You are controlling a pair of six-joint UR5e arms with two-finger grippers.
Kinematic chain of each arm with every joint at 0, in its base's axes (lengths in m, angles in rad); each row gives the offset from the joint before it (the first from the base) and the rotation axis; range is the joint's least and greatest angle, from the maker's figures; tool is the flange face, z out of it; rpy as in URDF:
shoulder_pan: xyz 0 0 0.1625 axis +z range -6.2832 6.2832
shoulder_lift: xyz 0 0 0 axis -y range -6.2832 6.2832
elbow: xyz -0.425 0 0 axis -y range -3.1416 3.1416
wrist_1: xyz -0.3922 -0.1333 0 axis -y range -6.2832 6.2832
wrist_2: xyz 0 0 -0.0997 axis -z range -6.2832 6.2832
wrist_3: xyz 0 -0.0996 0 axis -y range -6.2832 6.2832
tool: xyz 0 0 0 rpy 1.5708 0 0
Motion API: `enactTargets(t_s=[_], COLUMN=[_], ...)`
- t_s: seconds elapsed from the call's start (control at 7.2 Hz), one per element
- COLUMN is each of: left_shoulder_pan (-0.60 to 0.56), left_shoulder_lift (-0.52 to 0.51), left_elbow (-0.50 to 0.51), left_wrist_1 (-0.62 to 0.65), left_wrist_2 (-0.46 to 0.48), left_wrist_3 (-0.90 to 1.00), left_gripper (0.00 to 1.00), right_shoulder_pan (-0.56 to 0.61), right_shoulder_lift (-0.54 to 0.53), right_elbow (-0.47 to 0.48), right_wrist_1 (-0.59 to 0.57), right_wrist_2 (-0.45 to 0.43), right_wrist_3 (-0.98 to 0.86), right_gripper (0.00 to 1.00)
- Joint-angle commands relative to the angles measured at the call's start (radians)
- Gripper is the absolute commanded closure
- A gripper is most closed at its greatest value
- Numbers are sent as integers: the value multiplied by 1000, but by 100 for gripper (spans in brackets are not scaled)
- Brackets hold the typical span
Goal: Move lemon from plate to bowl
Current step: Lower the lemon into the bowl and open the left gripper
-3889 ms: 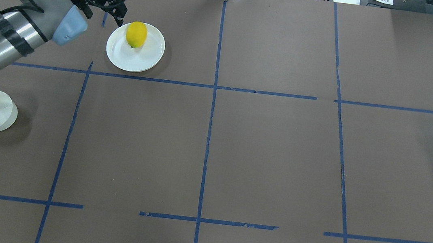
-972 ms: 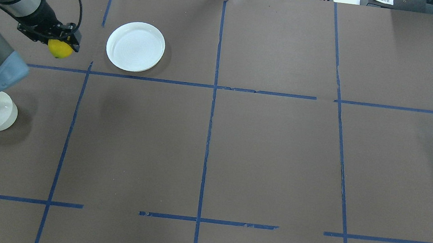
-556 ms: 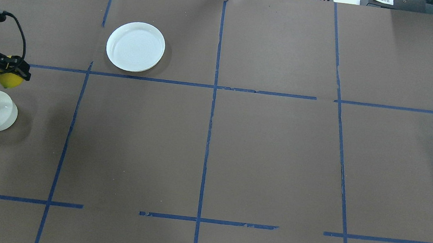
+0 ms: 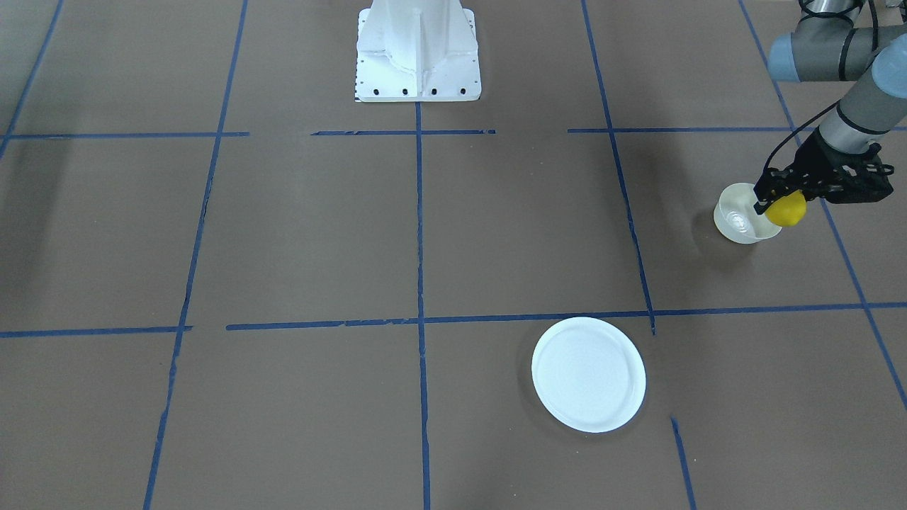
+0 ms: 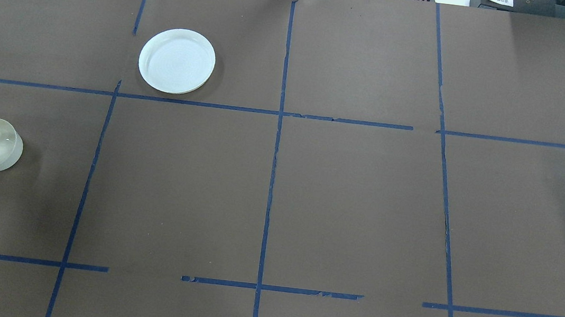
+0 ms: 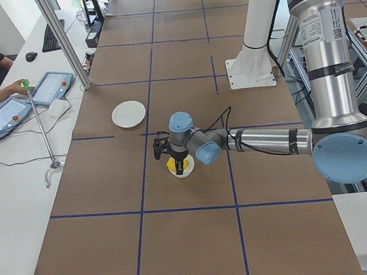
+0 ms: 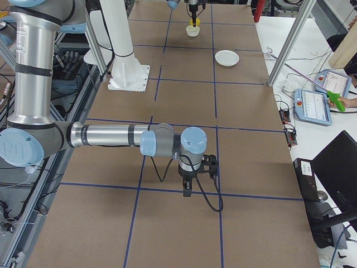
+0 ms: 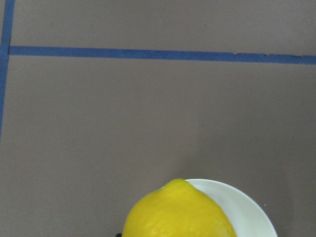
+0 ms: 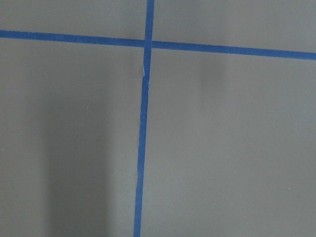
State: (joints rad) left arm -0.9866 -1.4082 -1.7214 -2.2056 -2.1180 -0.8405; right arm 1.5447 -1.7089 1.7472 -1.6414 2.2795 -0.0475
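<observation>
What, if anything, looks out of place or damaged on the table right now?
Nothing stands out. The lemon is clamped in the left gripper above the bowl, near its rim, not yet released. The bowl stands upright, and the plate lies flat and empty.

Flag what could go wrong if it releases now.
1. The lemon hangs in the left tool over the rim of the bowl, not its centre; dropped here it may glance off onto the table.
2. The bowl is small and stands free; a rim hit could tip or shove it.
</observation>
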Motion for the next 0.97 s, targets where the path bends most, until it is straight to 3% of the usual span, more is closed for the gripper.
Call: enactTargets(t_s=[0.0,0.28,0.42,0.56,0.83], left_shoulder_pan=[35,54,54,54,52], left_shoulder_lift=[2,0,-3,-5,-5], left_elbow=[-1,-3,-3,-1,-12], left_wrist_1=[-6,-20,-19,-20,-19], left_wrist_2=[-2,-5,-8,-8,-10], left_wrist_3=[-29,-42,-35,-28,-28], left_gripper=[100,100,62,1,0], right_shoulder_pan=[0,0,0,0,0], right_shoulder_lift=[0,0,0,0,0], right_elbow=[0,0,0,0,0], right_wrist_1=[0,0,0,0,0], right_wrist_2=[0,0,0,0,0], right_wrist_3=[0,0,0,0,0], right_gripper=[0,0,0,0,0])
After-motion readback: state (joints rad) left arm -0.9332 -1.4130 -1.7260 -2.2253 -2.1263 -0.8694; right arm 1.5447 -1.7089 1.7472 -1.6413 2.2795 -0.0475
